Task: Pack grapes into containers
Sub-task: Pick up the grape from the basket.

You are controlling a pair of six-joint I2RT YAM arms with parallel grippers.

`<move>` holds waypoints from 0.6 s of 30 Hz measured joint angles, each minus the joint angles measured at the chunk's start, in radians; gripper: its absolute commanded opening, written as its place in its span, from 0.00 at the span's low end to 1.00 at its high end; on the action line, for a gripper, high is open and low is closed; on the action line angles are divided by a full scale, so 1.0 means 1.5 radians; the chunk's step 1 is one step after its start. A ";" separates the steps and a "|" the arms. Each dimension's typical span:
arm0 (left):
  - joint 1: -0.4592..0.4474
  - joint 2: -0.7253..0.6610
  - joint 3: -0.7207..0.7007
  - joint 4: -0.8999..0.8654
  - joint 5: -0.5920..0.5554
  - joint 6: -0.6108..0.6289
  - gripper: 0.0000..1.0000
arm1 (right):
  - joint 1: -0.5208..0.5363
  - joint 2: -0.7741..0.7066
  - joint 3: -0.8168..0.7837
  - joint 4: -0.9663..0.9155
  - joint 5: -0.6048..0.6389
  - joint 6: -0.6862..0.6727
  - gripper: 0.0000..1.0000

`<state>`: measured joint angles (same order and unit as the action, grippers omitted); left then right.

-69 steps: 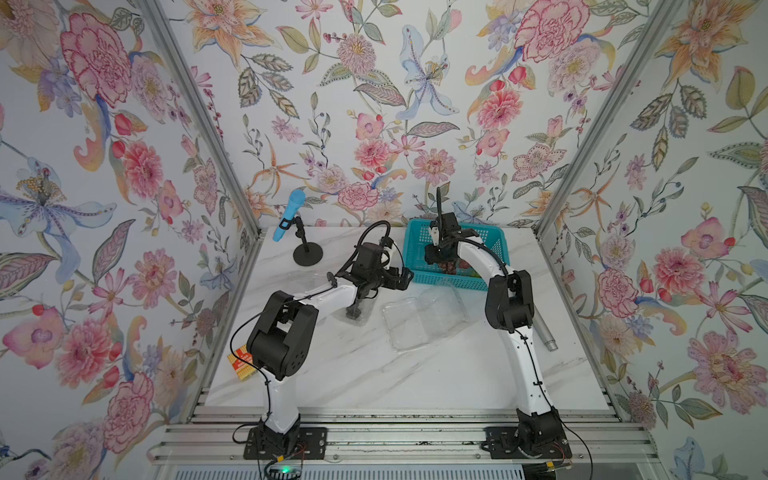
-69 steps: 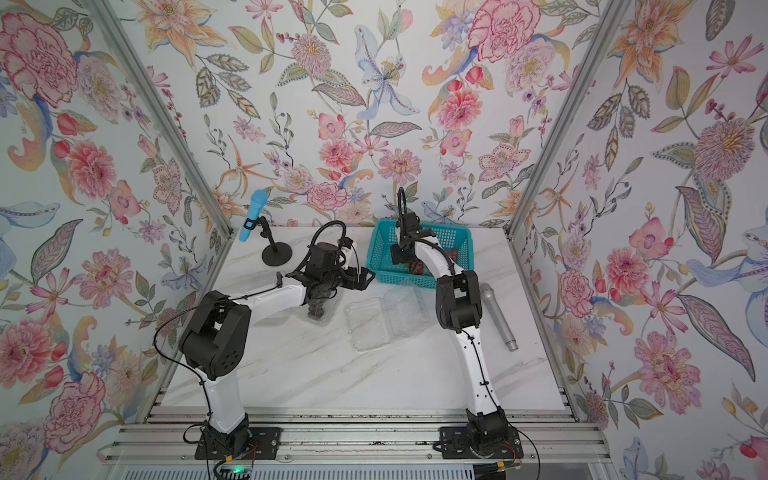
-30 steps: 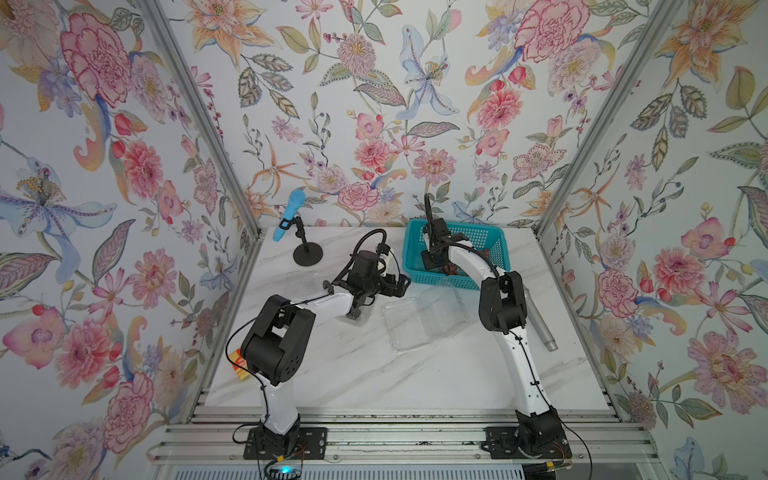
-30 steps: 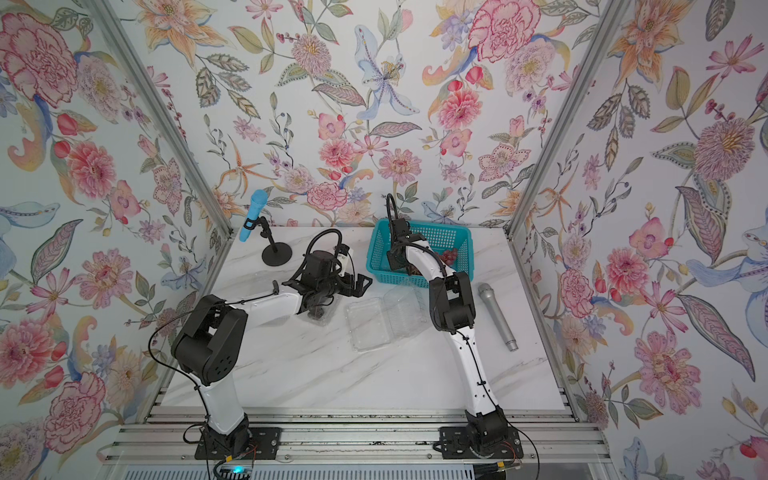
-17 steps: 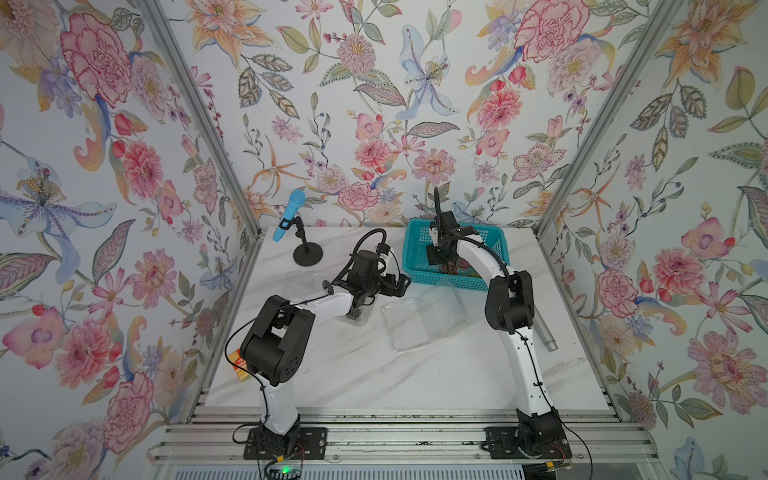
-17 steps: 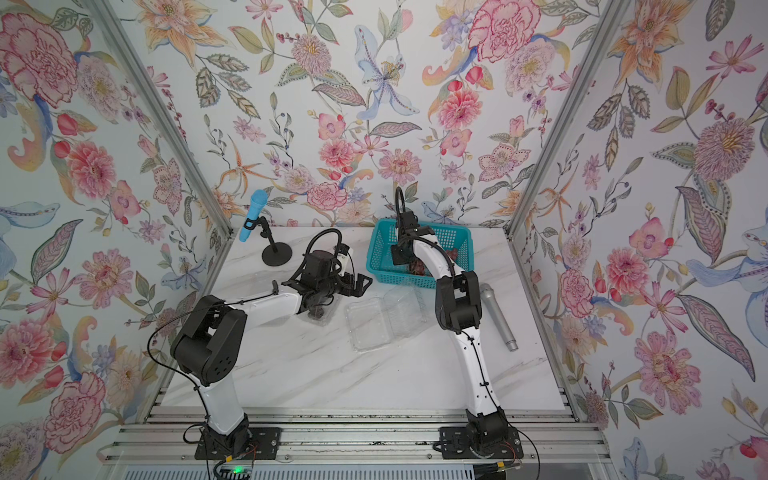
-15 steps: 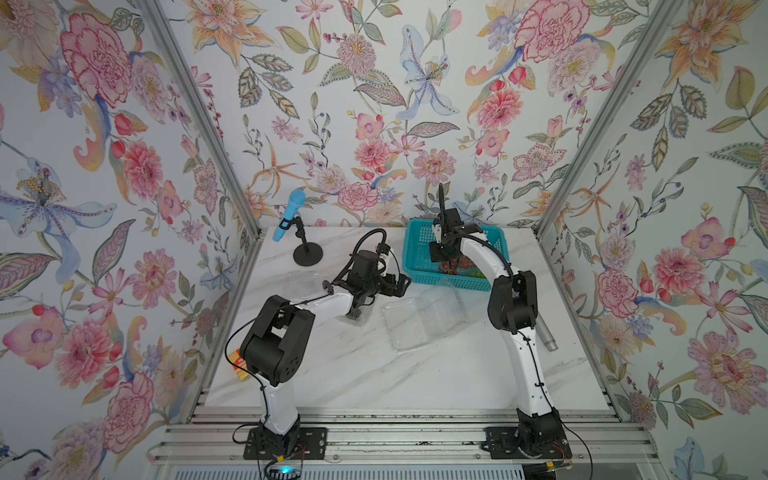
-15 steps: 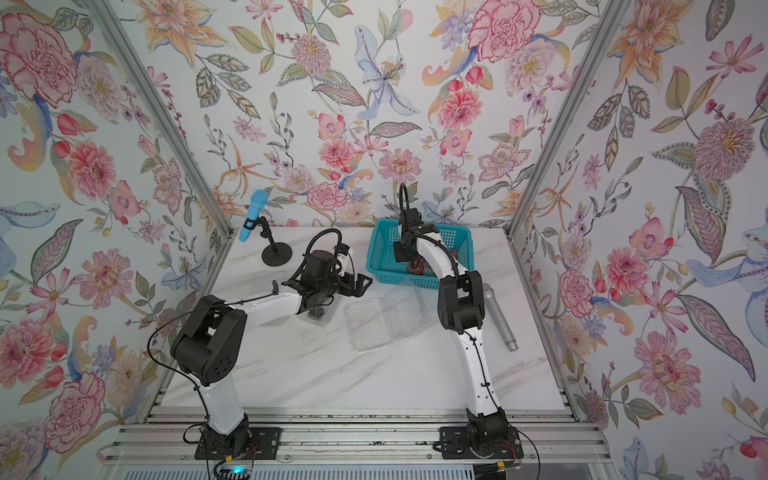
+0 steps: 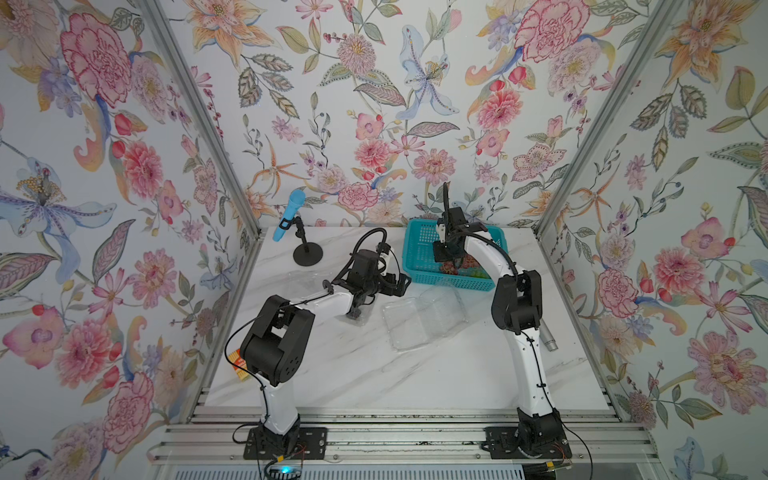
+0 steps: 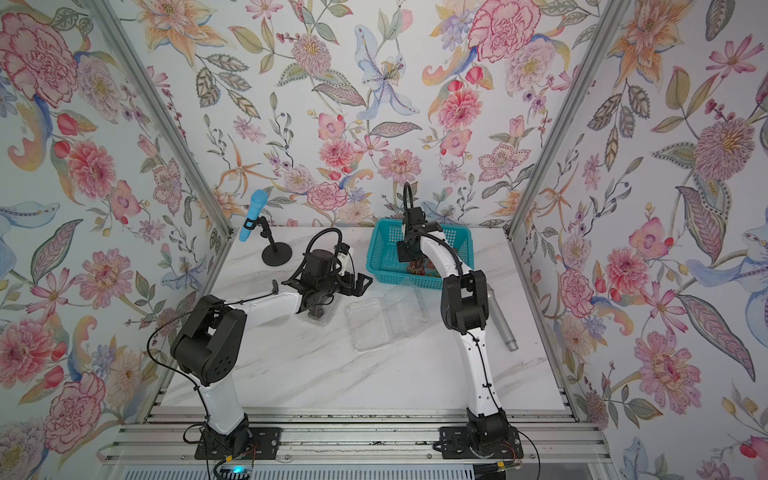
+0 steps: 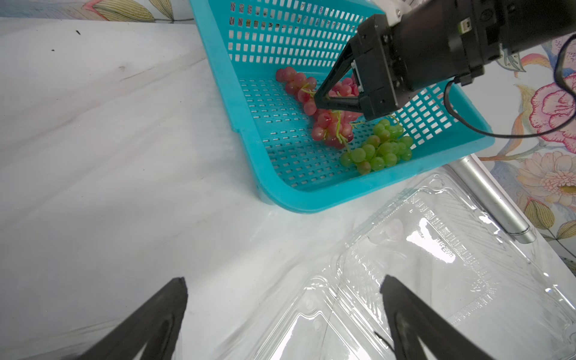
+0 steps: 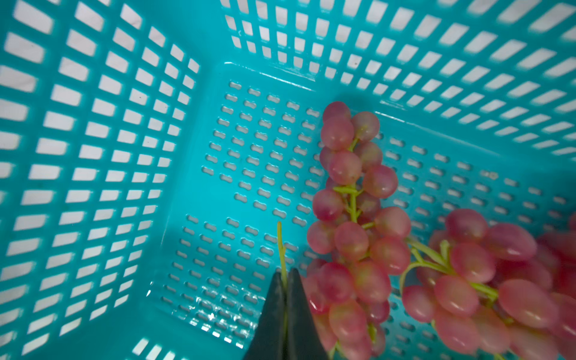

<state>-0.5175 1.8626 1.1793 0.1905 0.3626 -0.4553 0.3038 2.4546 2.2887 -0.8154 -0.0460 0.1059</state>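
Red grapes and green grapes are in the teal basket at the back right. My right gripper reaches down into the basket and is shut on a thin green stem of the red grapes. That bunch looks to rest on the basket floor. An open clear container lies in front of the basket, seen in both top views. My left gripper is open just left of this container, holding nothing. Under the left wrist sits another clear container with something dark inside.
A blue microphone on a black stand is at the back left. A silver cylinder lies along the right edge beside the right arm. A small orange thing is at the left edge. Floral walls enclose three sides.
My right gripper has shifted to the right inside the basket over the last second. The left arm has barely moved and stays open.
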 measured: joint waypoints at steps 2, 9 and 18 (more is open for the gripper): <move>0.000 0.000 0.009 -0.007 0.000 0.003 1.00 | -0.003 -0.013 0.000 -0.003 0.000 0.001 0.00; 0.000 -0.005 0.021 -0.024 -0.001 0.010 1.00 | -0.007 -0.106 0.000 -0.007 0.001 0.003 0.00; 0.000 -0.070 0.021 -0.045 -0.002 0.014 1.00 | 0.008 -0.190 0.054 -0.032 0.000 0.007 0.00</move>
<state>-0.5171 1.7580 1.2114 0.1234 0.3592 -0.4343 0.3153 2.1693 2.3703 -0.8635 -0.0456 0.1165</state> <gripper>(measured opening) 0.997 0.048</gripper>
